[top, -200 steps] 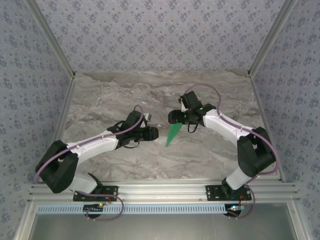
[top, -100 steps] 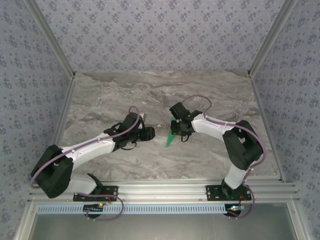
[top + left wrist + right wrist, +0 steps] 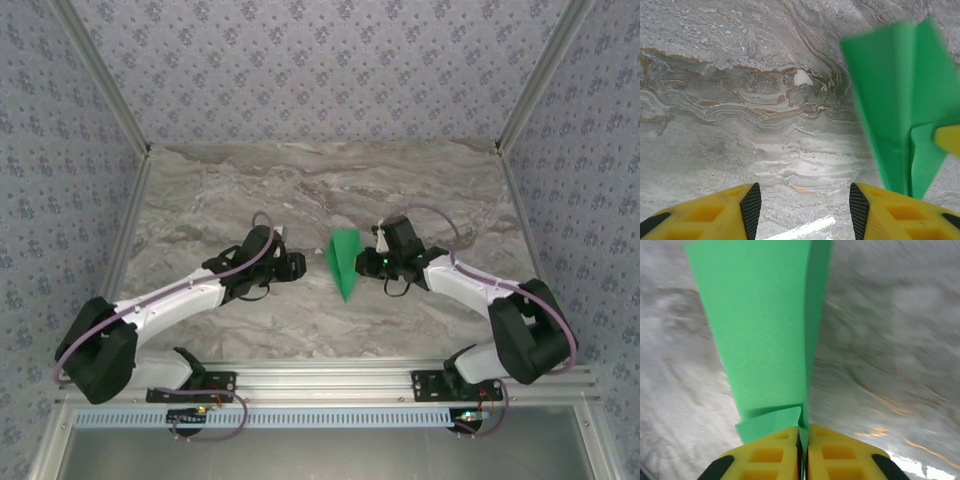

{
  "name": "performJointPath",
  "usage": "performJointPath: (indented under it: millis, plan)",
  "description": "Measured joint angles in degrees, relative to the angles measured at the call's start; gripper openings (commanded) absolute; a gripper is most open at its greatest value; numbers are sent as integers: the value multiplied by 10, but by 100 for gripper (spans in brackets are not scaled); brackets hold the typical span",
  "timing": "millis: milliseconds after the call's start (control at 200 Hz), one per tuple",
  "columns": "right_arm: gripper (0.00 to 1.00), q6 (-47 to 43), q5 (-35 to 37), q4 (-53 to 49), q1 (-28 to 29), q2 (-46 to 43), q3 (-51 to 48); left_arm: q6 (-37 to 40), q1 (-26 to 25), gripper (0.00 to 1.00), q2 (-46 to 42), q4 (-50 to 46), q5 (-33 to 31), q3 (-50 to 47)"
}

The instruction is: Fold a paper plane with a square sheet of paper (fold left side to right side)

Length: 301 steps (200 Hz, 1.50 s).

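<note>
**Item 1: paper plane** (image 3: 343, 262). Bright green dart folded from the square sheet, on or just above the marble table (image 3: 230, 190). The top view is too flat for me to tell if it rests there or hangs. Its long axis runs 12 to 6 o'clock in the top view, with the wide tail at 12 and the point at 6. It sits between my 2 grippers.

**Item 2: right gripper** (image 3: 366, 264). At the plane's 3 o'clock side and touching it, so this is the nearer of the 2. In the right wrist view the yellow fingers (image 3: 771, 456) are pressed together with no gap at the right gripper (image 3: 802, 436). They are clamped on a folded edge of the paper plane (image 3: 760, 330), which runs away from them toward 12 o'clock.

**Item 3: left gripper** (image 3: 298, 266). At the plane's 9 o'clock side, near it but apart. In the left wrist view the left gripper (image 3: 802, 205) has its fingers spread wide with bare marble between them (nothing held, nothing touched). The paper plane (image 3: 895, 95) lies off toward 2 o'clock.

**Note.** I judge that any next fold depends on my right gripper alone, as my left gripper is drawing off toward 9 o'clock.
</note>
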Motion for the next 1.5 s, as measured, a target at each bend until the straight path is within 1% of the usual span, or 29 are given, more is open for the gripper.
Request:
performJointPath:
  millis: [75, 145, 210, 280, 335, 390, 475, 590, 695, 829, 954, 1034, 1179, 1209, 1294, 1349, 1414, 1504]
  plan:
    - [33, -9, -9, 2, -27, 18, -31, 0, 0, 53, -5, -7, -3, 0]
    - [45, -19, -7, -11, -46, 17, -44, 2, 0, 55, -10, -15, -5, 0]
    - [52, -32, 6, -33, -53, 3, -42, 4, 0, 57, -16, -23, -11, 0]
    - [55, -49, 34, -84, -48, -24, -22, 7, 0, 61, -24, -32, -16, 0]
    - [55, -61, 60, -123, -40, -45, 3, 9, 0, 64, -31, -35, -21, 0]
    - [56, -74, 86, -162, -29, -62, 34, 10, 0, 67, -40, -36, -28, 0]
    - [60, -86, 111, -198, -3, -75, 70, 8, 0, 69, -55, -37, -37, 0]
    - [60, -86, 108, -217, 36, -65, 83, 8, 0, 70, -73, -36, -47, 0]
    - [59, -79, 98, -221, 52, -31, 83, 8, 0, 70, -76, -36, -49, 0]
    - [57, -75, 98, -226, 71, 27, 95, 8, 0, 71, -77, -36, -49, -1]
    - [54, -73, 98, -225, 84, 62, 108, 8, 0, 71, -78, -37, -50, -10]
    - [49, -71, 99, -225, 90, 82, 118, 8, 0, 71, -78, -38, -51, -14]
    - [38, -68, 106, -224, 93, 119, 140, 8, 0, 71, -79, -42, -54, -15]
    - [34, -68, 108, -224, 93, 128, 145, 8, 0, 71, -80, -43, -55, -15]
    - [16, -74, 117, -224, 93, 155, 160, 8, 0, 71, -88, -47, -58, -18]
    - [9, -71, 121, -227, 93, 170, 174, 8, 0, 71, -98, -51, -60, -21]
    - [5, -77, 128, -236, 92, 184, 195, 8, 0, 71, -112, -54, -62, -25]
    - [5, -89, 139, -266, 86, 208, 253, 8, 0, 72, -130, -62, -64, -31]
